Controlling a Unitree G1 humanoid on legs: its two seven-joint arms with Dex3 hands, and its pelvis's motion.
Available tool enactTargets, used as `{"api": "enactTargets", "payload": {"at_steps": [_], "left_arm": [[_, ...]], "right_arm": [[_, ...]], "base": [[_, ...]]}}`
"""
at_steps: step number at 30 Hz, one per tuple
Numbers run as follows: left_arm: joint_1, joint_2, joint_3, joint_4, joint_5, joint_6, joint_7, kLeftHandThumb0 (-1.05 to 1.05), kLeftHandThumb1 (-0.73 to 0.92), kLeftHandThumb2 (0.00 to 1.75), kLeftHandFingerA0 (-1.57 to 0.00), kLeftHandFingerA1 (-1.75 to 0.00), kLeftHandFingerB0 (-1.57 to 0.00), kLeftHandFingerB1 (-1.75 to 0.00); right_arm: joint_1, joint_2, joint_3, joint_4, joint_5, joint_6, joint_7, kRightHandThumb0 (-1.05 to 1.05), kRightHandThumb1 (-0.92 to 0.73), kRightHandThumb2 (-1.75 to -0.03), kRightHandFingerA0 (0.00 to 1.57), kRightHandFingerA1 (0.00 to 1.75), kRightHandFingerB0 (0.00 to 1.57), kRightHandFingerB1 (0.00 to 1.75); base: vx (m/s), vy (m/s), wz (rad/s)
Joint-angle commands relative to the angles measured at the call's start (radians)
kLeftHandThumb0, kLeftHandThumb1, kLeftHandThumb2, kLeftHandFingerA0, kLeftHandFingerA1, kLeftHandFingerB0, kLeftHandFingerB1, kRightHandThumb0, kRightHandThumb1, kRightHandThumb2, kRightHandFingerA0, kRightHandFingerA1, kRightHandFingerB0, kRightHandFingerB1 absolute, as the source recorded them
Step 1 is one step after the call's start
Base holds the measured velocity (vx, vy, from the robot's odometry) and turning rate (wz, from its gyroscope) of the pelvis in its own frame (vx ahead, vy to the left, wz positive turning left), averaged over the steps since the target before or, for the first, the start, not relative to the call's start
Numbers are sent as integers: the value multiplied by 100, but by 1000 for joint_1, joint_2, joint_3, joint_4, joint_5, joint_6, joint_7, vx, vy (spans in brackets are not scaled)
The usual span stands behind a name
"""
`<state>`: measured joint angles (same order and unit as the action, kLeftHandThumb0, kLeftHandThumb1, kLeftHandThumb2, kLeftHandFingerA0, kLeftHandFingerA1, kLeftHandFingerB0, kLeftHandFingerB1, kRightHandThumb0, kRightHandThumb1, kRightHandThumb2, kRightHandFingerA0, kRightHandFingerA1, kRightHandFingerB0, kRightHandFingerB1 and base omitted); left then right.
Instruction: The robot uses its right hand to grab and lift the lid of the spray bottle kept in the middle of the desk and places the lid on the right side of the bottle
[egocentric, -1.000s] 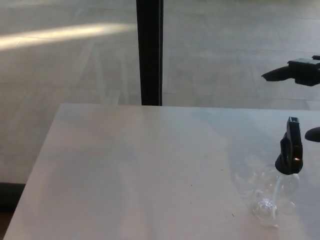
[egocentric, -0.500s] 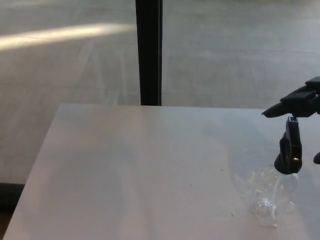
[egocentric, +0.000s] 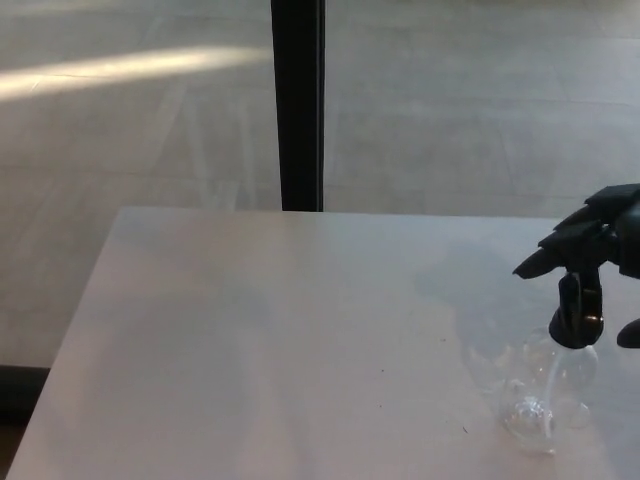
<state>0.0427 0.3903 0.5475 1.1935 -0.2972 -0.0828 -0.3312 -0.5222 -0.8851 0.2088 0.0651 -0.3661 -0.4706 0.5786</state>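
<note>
Head view: pale desk (egocentric: 260, 340) on grey floor (egocentric: 450, 100), dark post (egocentric: 298, 100) behind; right hand (egocentric: 590, 245) lowered onto lid (egocentric: 578, 312).

Right hand on my feed, at about three o'clock.

I'm seeing the right hand (egocentric: 590, 250) as an all-black, matte unit, chunky and angular, with thick blocky fingers (egocentric: 540, 262) that taper to blunt, wedge-like tips. The segments read as hard-edged plates with faint seams between them. A separate rounded black part, probably the thumb, shows at the picture's right edge near four o'clock. It's dark against the light; I can't make out screws, cables or markings.
</note>
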Motion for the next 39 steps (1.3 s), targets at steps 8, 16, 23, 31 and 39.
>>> {"api": "enactTargets", "payload": {"at_steps": [8, 16, 23, 31, 39], "left_arm": [[3, 14, -2, 11, -9, -20, -9, -70, 75, 62, -53, -52, -37, -39], [11, 11, -1, 11, -11, -27, -20, -70, 78, 64, -52, -53, -35, -39], [9, 10, 1, 10, -14, -26, -17, -75, 80, 63, -54, -52, -37, -39], [9, 13, 3, 20, -14, -31, -15, -78, 85, 66, -52, -51, -35, -38], [14, 13, 3, 28, -13, -39, -17, -80, 72, 108, -50, -62, -31, -52]], "right_arm": [[-19, -26, 17, 142, -260, -134, -190, -28, -76, -63, 78, 122, 70, 42], [-33, 15, -4, 194, -286, -231, -360, -29, -70, -61, 86, 174, 82, 89], [-34, 44, -24, 136, -263, -268, -391, -31, -80, -70, 89, 172, 75, 114], [-53, 59, -47, 60, -234, -227, -339, -39, -70, -68, 98, 165, 86, 60], [-98, 51, -65, 26, -188, -158, -261, -35, -53, -98, 122, 134, 83, 93]], "base": [[0, 0, 0], [0, 0, 0], [0, 0, 0], [0, 0, 0], [0, 0, 0]]}}
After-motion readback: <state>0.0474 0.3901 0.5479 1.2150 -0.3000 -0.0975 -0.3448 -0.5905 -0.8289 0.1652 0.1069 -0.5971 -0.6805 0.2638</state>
